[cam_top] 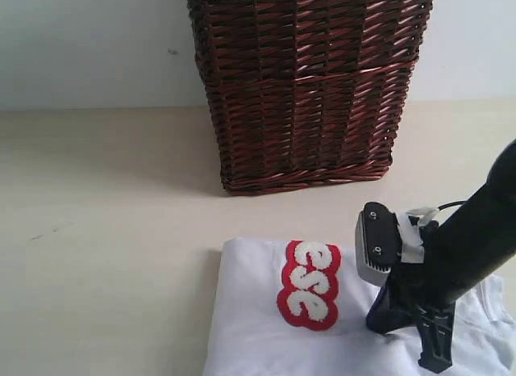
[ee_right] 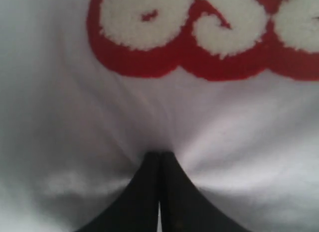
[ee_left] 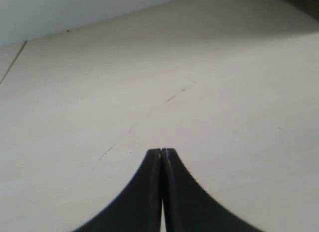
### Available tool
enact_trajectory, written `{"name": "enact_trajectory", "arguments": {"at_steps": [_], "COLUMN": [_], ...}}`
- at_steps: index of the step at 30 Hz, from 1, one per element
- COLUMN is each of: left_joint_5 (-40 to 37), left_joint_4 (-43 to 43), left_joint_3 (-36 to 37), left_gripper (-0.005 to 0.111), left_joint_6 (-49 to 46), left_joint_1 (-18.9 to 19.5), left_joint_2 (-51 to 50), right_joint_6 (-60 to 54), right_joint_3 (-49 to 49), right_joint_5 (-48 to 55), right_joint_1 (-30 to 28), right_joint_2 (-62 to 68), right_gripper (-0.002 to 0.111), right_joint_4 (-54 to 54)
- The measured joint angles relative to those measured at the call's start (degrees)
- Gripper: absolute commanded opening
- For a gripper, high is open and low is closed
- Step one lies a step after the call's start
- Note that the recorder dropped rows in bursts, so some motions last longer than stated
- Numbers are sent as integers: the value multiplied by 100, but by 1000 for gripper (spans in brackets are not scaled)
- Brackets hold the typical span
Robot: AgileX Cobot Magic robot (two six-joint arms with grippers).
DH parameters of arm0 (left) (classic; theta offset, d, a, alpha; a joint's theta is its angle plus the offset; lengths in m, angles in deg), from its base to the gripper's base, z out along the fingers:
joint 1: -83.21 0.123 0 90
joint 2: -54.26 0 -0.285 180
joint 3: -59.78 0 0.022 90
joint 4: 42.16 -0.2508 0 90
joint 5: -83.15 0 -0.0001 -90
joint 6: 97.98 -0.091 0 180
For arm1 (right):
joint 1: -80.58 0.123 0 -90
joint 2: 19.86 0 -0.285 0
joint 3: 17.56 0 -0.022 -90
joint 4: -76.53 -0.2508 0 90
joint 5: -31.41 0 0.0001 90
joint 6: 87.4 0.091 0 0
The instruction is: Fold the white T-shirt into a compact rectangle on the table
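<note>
Right fingers (ee_right: 155, 167), closed, on red-lettered white T-shirt (ee_right: 149, 110)

Black right pincer (ee_right: 159, 155), grey box (cam_top: 372, 245), seemingly screwed.

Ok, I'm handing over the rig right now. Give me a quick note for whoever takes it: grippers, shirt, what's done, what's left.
Left gripper: shut, empty, over bare table.
Right gripper: shut, tips on the T-shirt beside the red letters; fabric puckers, pinch unclear.
T-shirt: flat before the basket, near part out of view.
Done: one side edge looks folded.
Left: remaining folds to a compact rectangle.
</note>
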Motion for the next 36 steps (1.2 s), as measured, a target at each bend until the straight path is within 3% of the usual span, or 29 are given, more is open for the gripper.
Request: {"name": "enact_trajectory", "arguments": {"at_steps": [8, 15, 22, 27, 30, 36], "left_joint_5": [0, 0, 0, 0, 0, 0], "left_joint_4": [0, 0, 0, 0, 0, 0], "left_joint_3": [0, 0, 0, 0, 0, 0], "left_gripper": [0, 0, 0, 0, 0, 0], "left_joint_6": [0, 0, 0, 0, 0, 0], "left_joint_1": [0, 0, 0, 0, 0, 0], "left_joint_2": [0, 0, 0, 0, 0, 0], "right_joint_6": [-732, -718, 379, 1335, 1627, 860], "right_joint_3": [-217, -510, -519, -344, 70, 1617], "right_joint_5": [-536, -974, -1826, -3631, -4402, -4713], "right_joint_1": [0, 0, 0, 0, -13, -13], "right_joint_2": [469, 448, -1854, -3695, -4609, -6393], "right_gripper": [0, 0, 0, 0, 0, 0], "right_joint_4": [-1124, -1574, -2091, -4585, -5354, -4438]}}
